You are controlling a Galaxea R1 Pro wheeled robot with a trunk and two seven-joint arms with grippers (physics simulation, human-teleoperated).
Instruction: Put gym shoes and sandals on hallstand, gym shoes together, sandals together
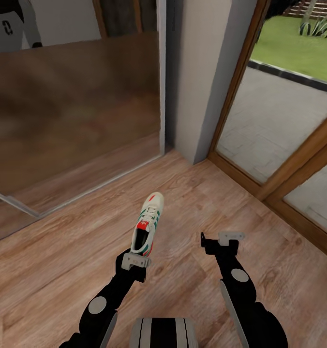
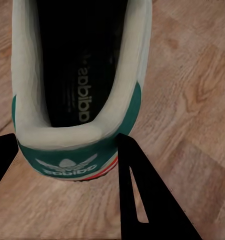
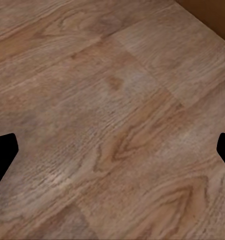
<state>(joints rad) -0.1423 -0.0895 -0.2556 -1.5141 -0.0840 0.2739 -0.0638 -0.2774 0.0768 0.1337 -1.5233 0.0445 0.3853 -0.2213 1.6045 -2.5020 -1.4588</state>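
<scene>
gym shoe (image 1: pixel 148 225) toe pointing far, heel near, over the corridor floor (image 1: pixel 62 251) | left gripper (image 2: pixel 67 165) jaws closed on its heel, likely for carrying to the rack | right gripper (image 3: pixel 112 150) jaws spread wide, empty, above bare planks | writing: "adidas" on insole and green heel tab

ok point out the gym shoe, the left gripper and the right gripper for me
gym shoe (image 1: pixel 149 220): head view, on the laced upper.
left gripper (image 2: pixel 67 170): left wrist view, midway between the fingertips, at the shoe's heel.
right gripper (image 3: pixel 112 155): right wrist view, midway between the fingertips, over bare corridor floor (image 3: pixel 117 75).
</scene>
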